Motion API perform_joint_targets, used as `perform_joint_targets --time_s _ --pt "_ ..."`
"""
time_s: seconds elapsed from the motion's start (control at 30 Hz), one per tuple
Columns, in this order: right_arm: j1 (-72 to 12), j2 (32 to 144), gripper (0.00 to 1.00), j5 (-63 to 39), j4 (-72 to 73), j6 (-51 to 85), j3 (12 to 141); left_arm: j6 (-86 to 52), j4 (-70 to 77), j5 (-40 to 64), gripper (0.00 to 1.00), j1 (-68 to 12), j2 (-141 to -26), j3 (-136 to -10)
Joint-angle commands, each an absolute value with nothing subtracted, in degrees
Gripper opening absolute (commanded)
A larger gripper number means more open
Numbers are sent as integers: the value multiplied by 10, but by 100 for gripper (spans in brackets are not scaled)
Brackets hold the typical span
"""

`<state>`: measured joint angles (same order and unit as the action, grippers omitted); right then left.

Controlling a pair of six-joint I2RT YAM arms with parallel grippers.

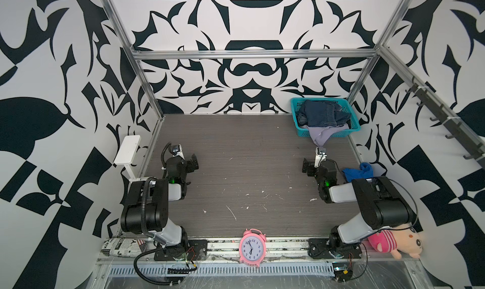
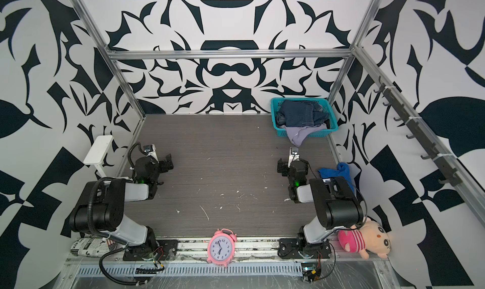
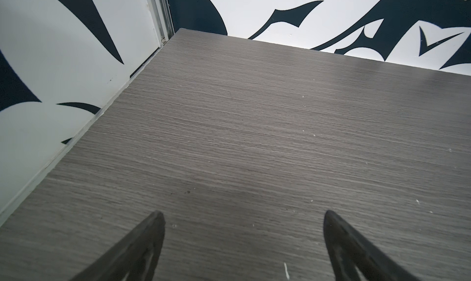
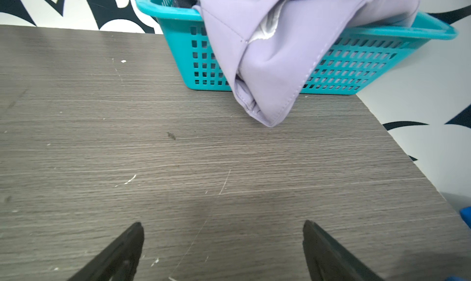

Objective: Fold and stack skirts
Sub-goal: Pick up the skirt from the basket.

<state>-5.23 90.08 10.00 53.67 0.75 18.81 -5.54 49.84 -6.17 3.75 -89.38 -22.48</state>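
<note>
Skirts [image 1: 322, 117]: two show clearly in the basket [image 1: 294, 112], a denim skirt [image 1: 319, 112] and a lavender skirt [image 4: 267, 63]; the black skirt [image 2: 327, 123] is nearly hidden. The left gripper [image 3: 244, 213] and right gripper [image 4: 222, 222] gape empty.

Matt, scuffed wood-grain table [image 1: 236, 156].
Glossy plastic basket [image 1: 296, 110] at one o'clock; coarse denim skirt [image 1: 320, 113], smooth lavender skirt [image 4: 275, 63].

One denim skirt [image 1: 321, 113] and one lavender skirt [image 4: 275, 63] are counted in one basket [image 4: 356, 70] ahead of the right gripper [image 4: 222, 222]. One blue cloth [image 1: 358, 172] is seen beside it. One clock [image 1: 252, 246], one plush toy [image 1: 393, 241] and one newspaper roll [image 1: 123, 247] are seen behind.
</note>
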Motion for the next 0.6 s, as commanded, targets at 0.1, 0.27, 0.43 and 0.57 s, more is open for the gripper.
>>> perform_joint_targets --time_s 0.1,0.27,0.43,0.57 --pt "-51 866 100 158 528 24 195 -50 508 -33 100 39 -862 -219" --pt "-51 698 100 187 242 115 293 -69 244 -13 99 10 -658 -314" --pt "-47 646 74 -19 242 199 328 -78 142 -29 99 -69 -603 -424" --pt "-58 678 68 -23 107 213 444 -62 110 -72 99 -165 -647 -511"
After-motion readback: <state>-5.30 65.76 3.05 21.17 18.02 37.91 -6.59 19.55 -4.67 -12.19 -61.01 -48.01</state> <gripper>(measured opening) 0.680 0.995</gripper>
